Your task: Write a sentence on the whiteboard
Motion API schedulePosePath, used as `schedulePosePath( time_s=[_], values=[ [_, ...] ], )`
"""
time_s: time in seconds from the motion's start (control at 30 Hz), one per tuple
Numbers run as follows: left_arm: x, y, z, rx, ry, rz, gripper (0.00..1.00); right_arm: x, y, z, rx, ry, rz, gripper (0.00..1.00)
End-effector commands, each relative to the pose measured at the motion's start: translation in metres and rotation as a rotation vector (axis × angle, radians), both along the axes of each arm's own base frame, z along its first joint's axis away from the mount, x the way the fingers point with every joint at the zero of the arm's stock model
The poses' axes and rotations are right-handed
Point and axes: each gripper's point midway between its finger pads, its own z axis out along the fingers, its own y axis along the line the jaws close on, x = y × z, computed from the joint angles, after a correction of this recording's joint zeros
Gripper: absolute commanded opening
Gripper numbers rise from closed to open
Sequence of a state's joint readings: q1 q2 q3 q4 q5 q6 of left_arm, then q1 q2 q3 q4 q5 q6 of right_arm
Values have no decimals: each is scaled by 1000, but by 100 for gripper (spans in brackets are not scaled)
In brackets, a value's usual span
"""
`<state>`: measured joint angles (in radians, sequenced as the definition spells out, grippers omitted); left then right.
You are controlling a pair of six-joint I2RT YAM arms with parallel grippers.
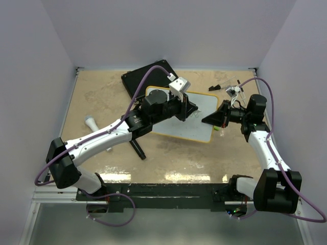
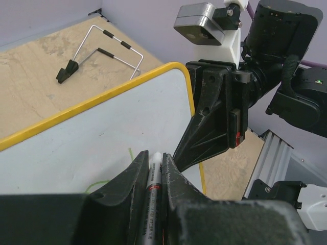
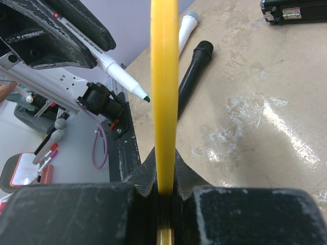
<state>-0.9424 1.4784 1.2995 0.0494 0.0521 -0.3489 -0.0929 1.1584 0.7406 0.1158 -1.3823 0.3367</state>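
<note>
The whiteboard (image 1: 203, 104), white with a yellow rim, is held tilted above mid-table. My left gripper (image 2: 155, 158) is shut on a white marker (image 2: 152, 181) and points sideways at the board's face (image 2: 87, 138). A few thin green strokes (image 2: 131, 153) of the sentence show beside the fingers. My right gripper (image 3: 164, 168) is shut on the board's yellow rim (image 3: 164, 76), seen edge-on. In the right wrist view the marker (image 3: 115, 69) has its green tip (image 3: 146, 98) a hair off the board's face. From above, the two grippers (image 1: 191, 109) (image 1: 207, 119) meet at the board's right end.
A black case (image 1: 145, 76) lies behind the board. A bent wire stand (image 1: 227, 86) sits at the back right. A white capped object (image 1: 92, 122) and a black pen-like stick (image 1: 137, 148) lie at the left, near the left arm.
</note>
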Motion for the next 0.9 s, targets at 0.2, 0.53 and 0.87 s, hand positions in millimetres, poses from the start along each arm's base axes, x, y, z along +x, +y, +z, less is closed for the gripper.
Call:
schedulePosePath(
  time_s=[0.2, 0.53, 0.87],
  values=[
    [15, -1, 26, -53, -49, 44, 0, -6, 2, 28, 6, -109, 63, 0],
    [13, 0, 12, -19, -25, 40, 0, -6, 2, 28, 7, -107, 63, 0],
    [2, 6, -11, 11, 27, 18, 0, -6, 2, 29, 5, -112, 62, 0]
  ],
)
